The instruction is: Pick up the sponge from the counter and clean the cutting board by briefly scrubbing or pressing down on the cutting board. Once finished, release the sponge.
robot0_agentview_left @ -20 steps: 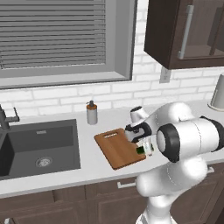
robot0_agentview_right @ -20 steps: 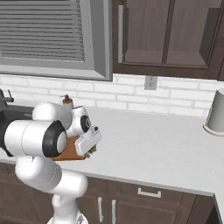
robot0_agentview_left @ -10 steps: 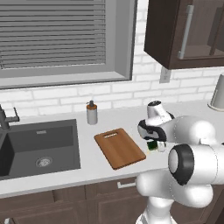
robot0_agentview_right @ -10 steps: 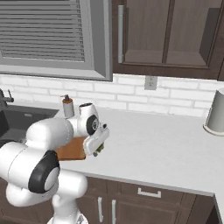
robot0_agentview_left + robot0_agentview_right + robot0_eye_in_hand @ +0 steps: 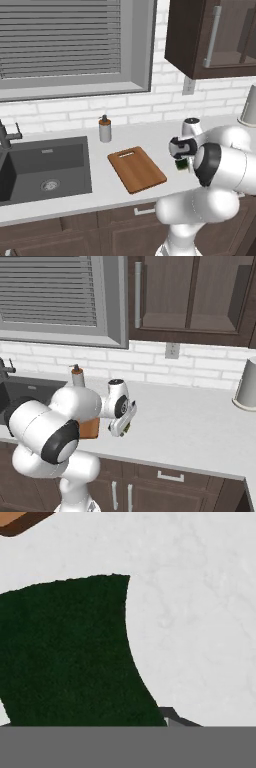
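Kitchen counter [image 5: 125, 200], pale, with sink at left; left base view: cutting board [image 5: 136, 169] lies bare, the gripper [image 5: 183, 161] off its right edge, jaws closed on the sponge [image 5: 182, 164], likely carrying it

Right base view: gripper [image 5: 121, 426] tilted above the counter beside the board

Hand view: sponge's green face [image 5: 65, 652] close up, board corner [image 5: 20, 522] at top
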